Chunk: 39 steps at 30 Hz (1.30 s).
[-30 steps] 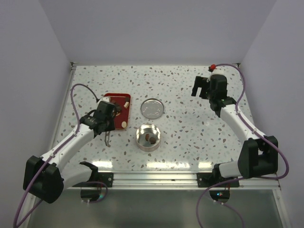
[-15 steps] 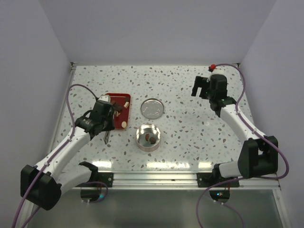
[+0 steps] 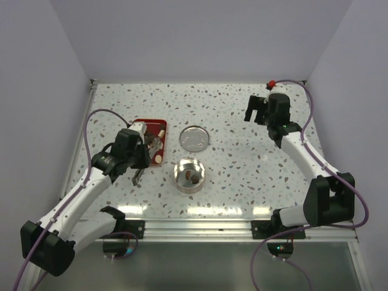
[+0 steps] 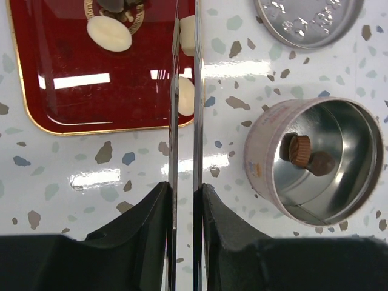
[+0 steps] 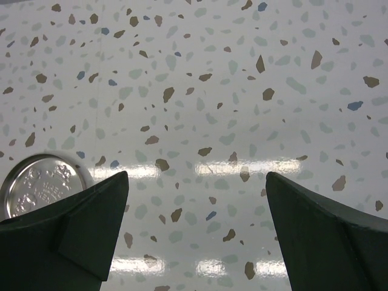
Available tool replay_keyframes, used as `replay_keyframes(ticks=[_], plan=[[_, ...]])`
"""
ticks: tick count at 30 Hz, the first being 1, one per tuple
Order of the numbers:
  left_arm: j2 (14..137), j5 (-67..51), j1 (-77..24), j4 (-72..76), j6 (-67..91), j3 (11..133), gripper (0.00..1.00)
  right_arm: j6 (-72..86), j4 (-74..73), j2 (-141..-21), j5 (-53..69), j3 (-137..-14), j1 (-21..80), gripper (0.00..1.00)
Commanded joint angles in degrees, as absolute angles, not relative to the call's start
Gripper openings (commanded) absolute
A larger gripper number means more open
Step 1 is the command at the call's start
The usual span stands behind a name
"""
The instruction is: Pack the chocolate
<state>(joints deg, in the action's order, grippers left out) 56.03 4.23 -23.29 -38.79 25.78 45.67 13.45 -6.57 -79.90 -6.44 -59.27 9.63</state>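
**Left jaws narrow at the tray edge, right jaws wide**

My left gripper (image 3: 147, 160) hangs over the right edge of the red tray (image 4: 73, 91). It holds long thin metal tongs, whose arms run nearly parallel with only a slit between them. Two cream pieces (image 4: 187, 96) of chocolate show in that slit, one beyond the other. I cannot tell whether either is pinched or just lying underneath. Another cream piece (image 4: 109, 33) lies further in on the tray, with a dark one (image 4: 118, 6) just beyond it. To the right of the tongs the open round tin (image 4: 257, 163) stands on the speckled table (image 4: 91, 200), and two brown pieces (image 4: 300, 151) sit touching inside it. The lid (image 4: 309, 24) lies beyond the tin, apart from it. My right gripper (image 5: 197, 242) hangs well away over the far right of the table, jaws spread wide above bare surface, the lid at the left edge of its view.
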Motion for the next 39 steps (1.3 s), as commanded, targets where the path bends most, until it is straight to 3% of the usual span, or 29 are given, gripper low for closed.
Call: replay_keyframes(ticks=[1, 9, 27, 39], plan=[[53.3, -0.1, -25.6, -38.7, 22.2, 48.9, 0.29, 13.4, -6.8, -80.4, -6.6, -61.9, 9.4, 0.99], [52.6, -2.5, -33.6, -41.5, 19.7, 54.0, 0.29, 13.1, -8.3, -80.6, -7.6, -62.6, 9.4, 0.99], [48.5, -20.7, -34.6, -45.0, 10.0, 51.6, 0.31, 14.7, -10.6, -79.5, -8.5, -62.1, 9.4, 0.99], [48.7, -19.9, -34.6, -46.5, 8.9, 49.5, 0.42, 14.7, -11.4, -80.4, -8.3, -63.2, 9.4, 0.99]])
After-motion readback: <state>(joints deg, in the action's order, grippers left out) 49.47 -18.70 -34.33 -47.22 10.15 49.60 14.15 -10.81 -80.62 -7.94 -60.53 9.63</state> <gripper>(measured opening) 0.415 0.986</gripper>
